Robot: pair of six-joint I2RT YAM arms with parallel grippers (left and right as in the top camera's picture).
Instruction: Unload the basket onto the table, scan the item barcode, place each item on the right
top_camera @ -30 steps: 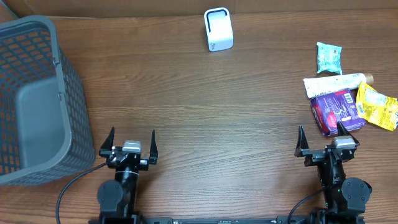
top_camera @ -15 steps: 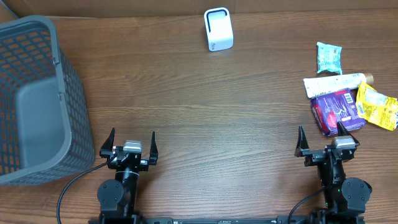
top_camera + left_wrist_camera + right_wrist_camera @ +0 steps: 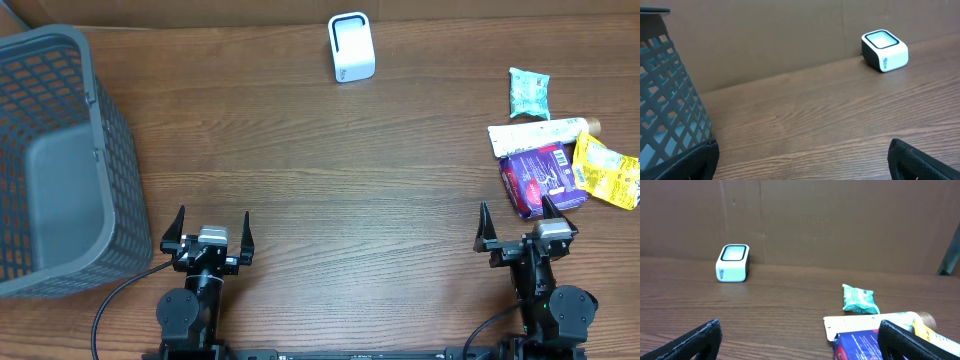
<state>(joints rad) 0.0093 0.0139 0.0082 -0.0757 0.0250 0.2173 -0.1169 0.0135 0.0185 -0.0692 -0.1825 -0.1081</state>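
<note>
A brown wood-grain table (image 3: 350, 170) backed by cardboard fills the overhead view. A grey mesh basket (image 3: 110, 130) sits far left and a white scanner (image 3: 351, 47) at the far edge. The items lie in a cluster far right: teal packet (image 3: 529, 92), white tube (image 3: 535, 133), purple packet (image 3: 540, 177), yellow packet (image 3: 607, 172). The left gripper (image 3: 213, 212) and right gripper (image 3: 516, 206) sit low at the near edge, jaws fully spread and empty.

The left wrist view shows only the basket wall, the scanner and bare table between wide fingers (image 3: 690, 160).

In the right wrist view the purple packet lies just ahead, overlapping the tube. It is probably light, crinkly and slippery, best pinched across a free edge.
</note>
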